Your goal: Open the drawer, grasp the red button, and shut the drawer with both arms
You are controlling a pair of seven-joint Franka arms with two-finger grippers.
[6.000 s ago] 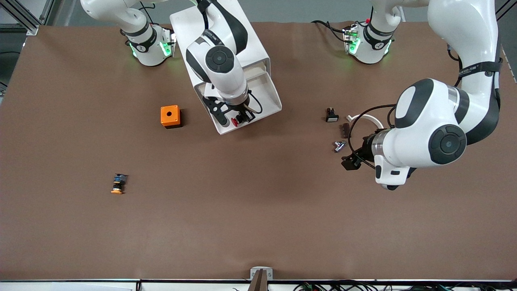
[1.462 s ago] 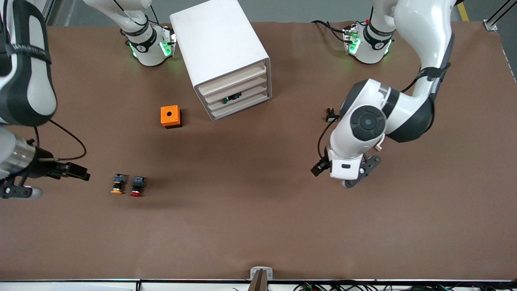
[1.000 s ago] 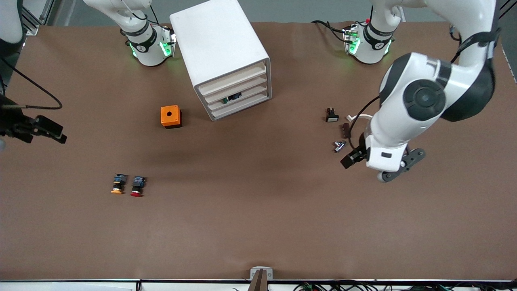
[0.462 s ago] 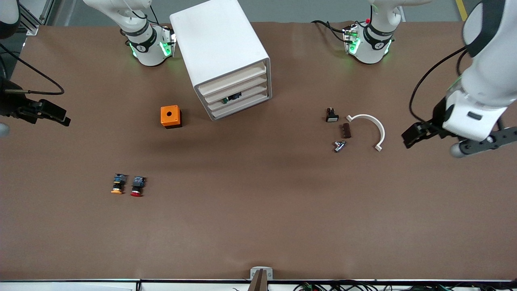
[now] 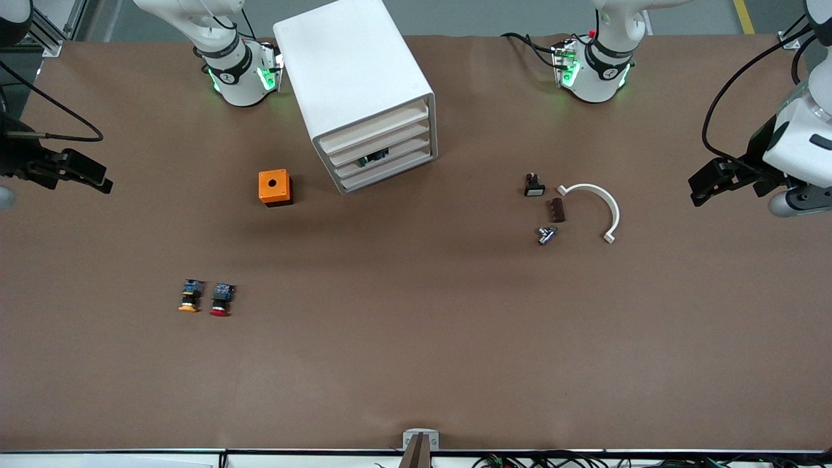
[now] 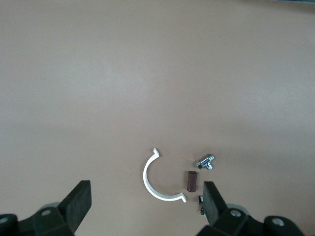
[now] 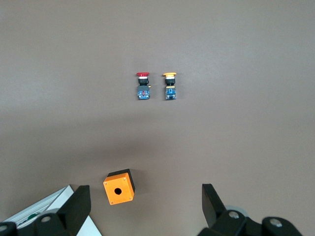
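Note:
The white cabinet [image 5: 354, 78] stands near the robots' bases with all its drawers shut; the drawer [image 5: 379, 139] is second from the top, above the one showing a green part [image 5: 372, 157]. The red-capped button [image 5: 221, 299] lies on the table beside an orange-yellow-capped one [image 5: 189, 296]; both show in the right wrist view [image 7: 142, 86] [image 7: 170, 86]. My right gripper [image 5: 81, 177] [image 7: 145, 206] is open and empty, high over the right arm's end of the table. My left gripper [image 5: 708, 184] [image 6: 146, 205] is open and empty, high over the left arm's end.
An orange box with a hole [image 5: 274, 187] [image 7: 118, 187] sits beside the cabinet. Toward the left arm's end lie a white curved piece [image 5: 595, 198] [image 6: 157, 182], a brown cylinder [image 5: 556, 210], a metal fitting [image 5: 546, 234] and a black white-faced button [image 5: 533, 186].
The drawer was open with my right gripper at the red button in it; now it is shut and the button lies on the table. Both arms have swung out to the table's ends.

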